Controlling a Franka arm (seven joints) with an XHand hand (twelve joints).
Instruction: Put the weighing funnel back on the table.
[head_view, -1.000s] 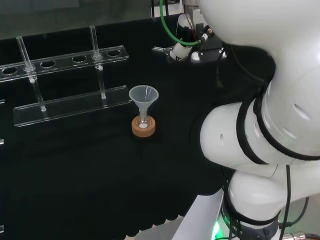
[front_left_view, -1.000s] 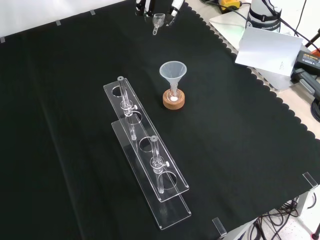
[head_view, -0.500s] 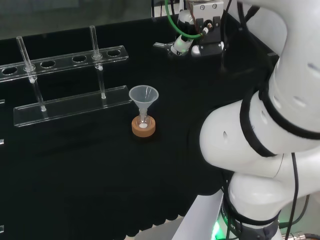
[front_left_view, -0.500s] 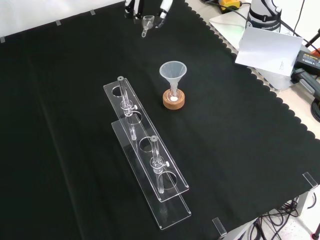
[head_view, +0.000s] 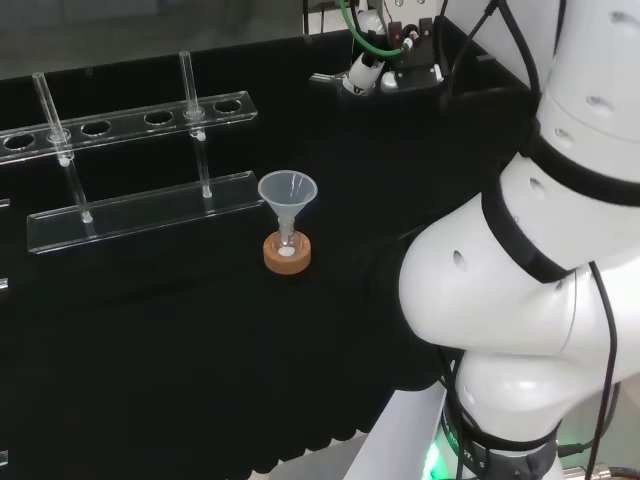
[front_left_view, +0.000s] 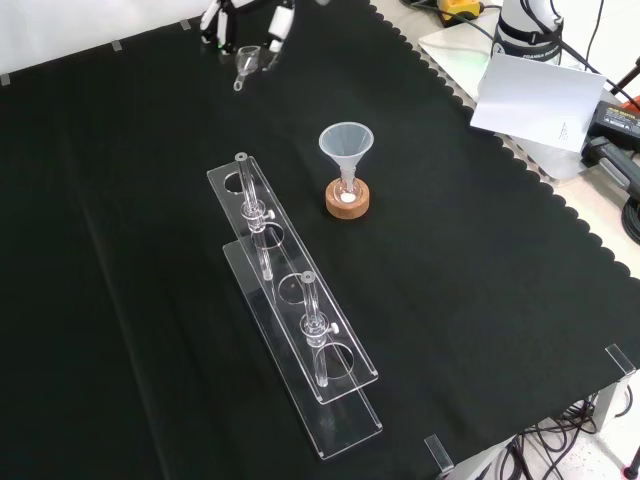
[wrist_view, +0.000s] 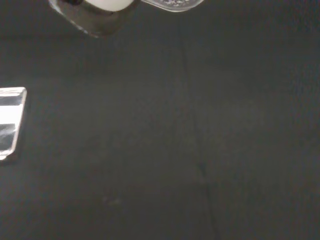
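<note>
Hand (front_left_view: 277, 24) shifted, pinching small clear weighing funnel (front_left_view: 245, 56)

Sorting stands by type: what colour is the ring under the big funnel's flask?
Orange-brown, like cork; the round cork ring shows best in the front view.

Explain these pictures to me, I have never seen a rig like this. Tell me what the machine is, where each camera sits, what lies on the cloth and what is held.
The big white shapes are a robot arm. At its end sits a black and white hand with fingers. The head view looks over the arm from behind. The front view looks down on the black cloth from in front. The wrist view looks past the palm at the cloth. On the cloth stand a clear rack with two glass tubes, and a funnel with its stem in a small flask on a cork ring. The hand pinches a small clear weighing funnel, which it is meant to put down on the cloth.
</note>
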